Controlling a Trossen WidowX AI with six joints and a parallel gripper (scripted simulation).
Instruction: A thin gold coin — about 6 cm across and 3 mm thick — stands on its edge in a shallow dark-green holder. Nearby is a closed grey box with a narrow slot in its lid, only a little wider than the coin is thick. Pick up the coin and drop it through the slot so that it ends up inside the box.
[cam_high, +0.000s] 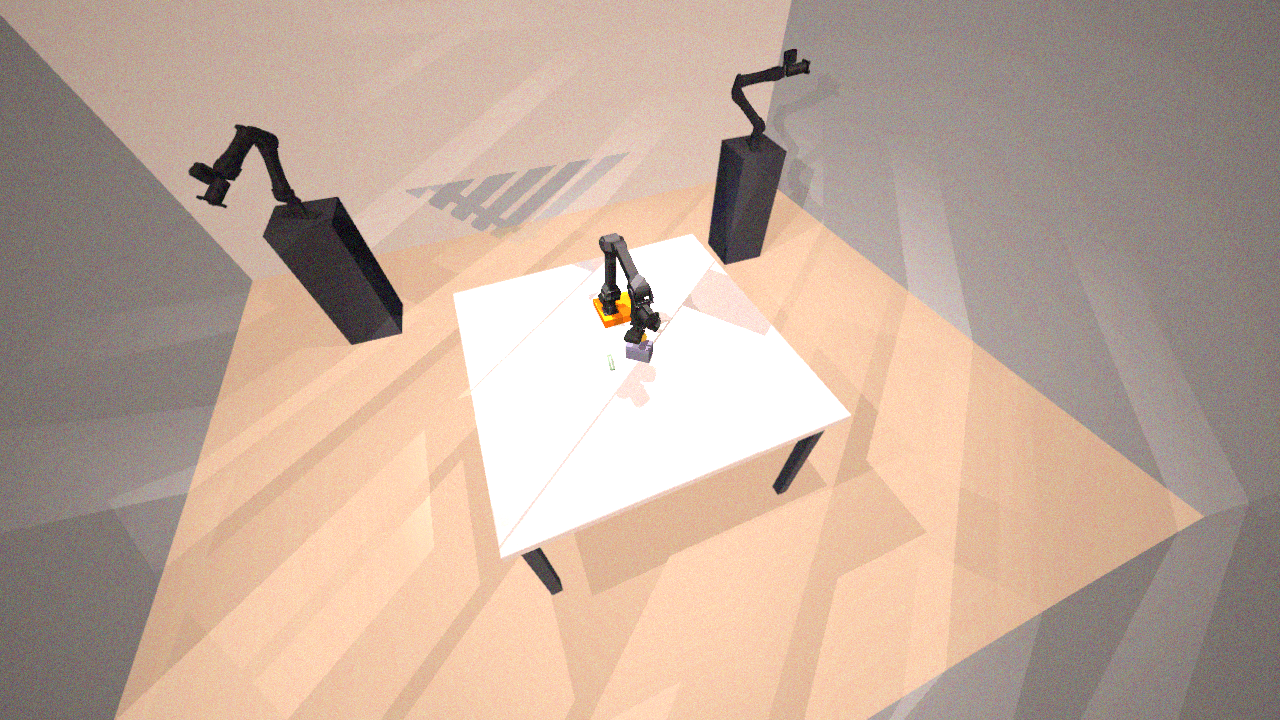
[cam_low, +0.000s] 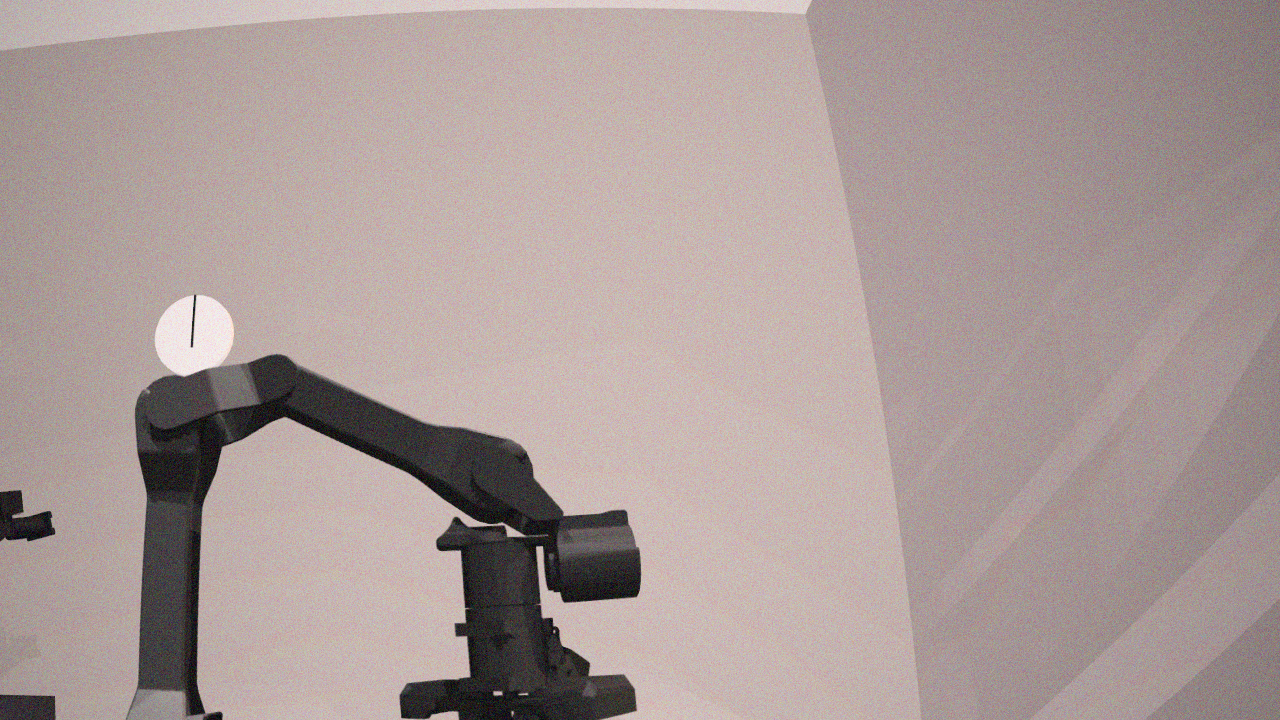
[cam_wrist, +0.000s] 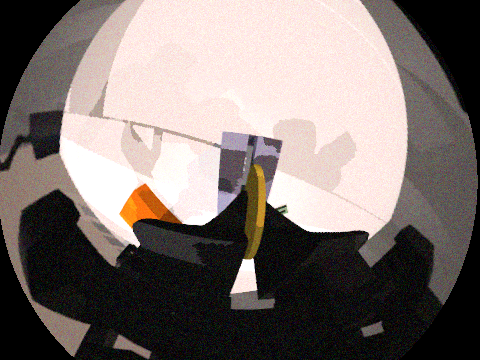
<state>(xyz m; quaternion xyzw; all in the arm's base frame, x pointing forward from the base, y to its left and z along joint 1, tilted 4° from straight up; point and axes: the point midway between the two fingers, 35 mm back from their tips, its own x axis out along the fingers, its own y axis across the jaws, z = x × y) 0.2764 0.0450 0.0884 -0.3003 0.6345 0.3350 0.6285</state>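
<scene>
My gripper (cam_wrist: 247, 195) is shut on the gold coin (cam_wrist: 256, 205) (cam_high: 641, 337) and holds it on edge, pointing down. The coin is just above the grey box (cam_high: 639, 351) (cam_wrist: 232, 162). In the wrist view the dark slot in the lid runs away from me, and the coin is roughly in line with it, its far edge slightly right of the slot. Whether the coin touches the lid cannot be told. The green holder (cam_high: 611, 362) (cam_wrist: 283, 209) is empty and lies beside the box. In the exterior view the fingertips are out of frame.
The orange base (cam_high: 612, 312) (cam_wrist: 145, 202) of my arm stands behind the box on the white table (cam_high: 572, 465). Two other black arms stand on dark pedestals (cam_high: 335, 268) (cam_high: 745, 201) beyond the table's back edge. Shadow patches cross the table.
</scene>
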